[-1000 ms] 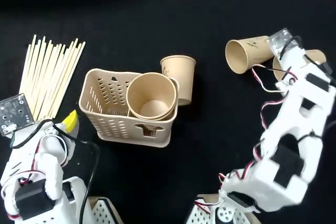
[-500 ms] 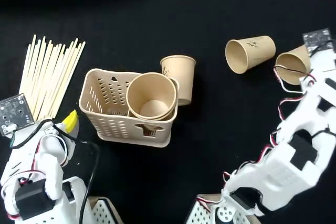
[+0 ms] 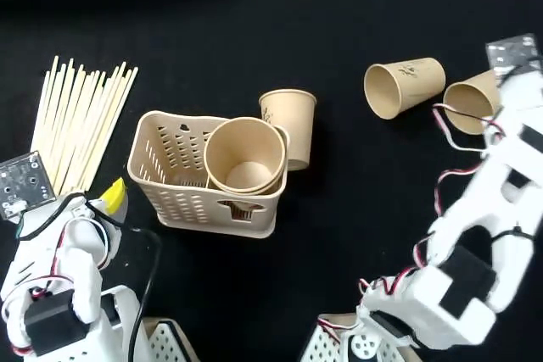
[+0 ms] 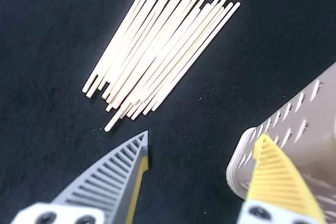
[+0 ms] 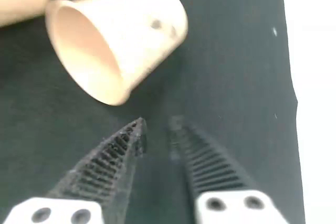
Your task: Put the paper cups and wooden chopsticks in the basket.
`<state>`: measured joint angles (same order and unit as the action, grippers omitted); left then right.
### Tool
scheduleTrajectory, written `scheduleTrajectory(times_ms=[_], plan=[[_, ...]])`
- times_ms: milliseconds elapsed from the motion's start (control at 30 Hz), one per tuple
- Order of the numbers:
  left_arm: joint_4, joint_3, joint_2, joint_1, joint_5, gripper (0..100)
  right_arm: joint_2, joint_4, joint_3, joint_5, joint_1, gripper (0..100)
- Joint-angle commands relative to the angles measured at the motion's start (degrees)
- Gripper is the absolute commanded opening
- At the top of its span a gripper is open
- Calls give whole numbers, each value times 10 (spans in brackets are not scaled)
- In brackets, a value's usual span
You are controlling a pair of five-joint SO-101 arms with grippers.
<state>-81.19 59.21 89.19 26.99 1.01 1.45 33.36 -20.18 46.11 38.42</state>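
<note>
The right arm (image 3: 501, 184) has swung from the middle fallen cup (image 3: 403, 86) to the rightmost cup (image 5: 118, 40), which lies on the far right tabletop (image 3: 356, 235). Its pincer (image 5: 157, 127) is released and empty, just before this cup; probably this is the next grasp.

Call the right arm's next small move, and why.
Probably open the right gripper wider and ease it forward onto the tipped paper cup. The gripper is empty and only narrowly open, and it sits just short of the cup's rim. That cup lies on its side on the table, well away from the basket, so it looks like the nearest thing to grasp.
</note>
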Motion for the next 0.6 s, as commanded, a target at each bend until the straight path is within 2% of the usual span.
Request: scheduleTrajectory(times_ms=[0,133,300,433,500,567], plan=[[12,-1,3,-1,2,307,43,4,-7,-2,-48,277],[12,-1,3,-1,2,307,13,-27,-5,-2,-73,263],[12,-1,3,-1,2,307,-93,-162,-4,47,-64,251],[12,0,3,-1,2,307,-177,-242,25,53,-43,238],[12,0,3,-1,2,307,-192,-252,41,53,-36,157],[12,0,3,-1,2,307,-189,-252,45,52,-26,28]])
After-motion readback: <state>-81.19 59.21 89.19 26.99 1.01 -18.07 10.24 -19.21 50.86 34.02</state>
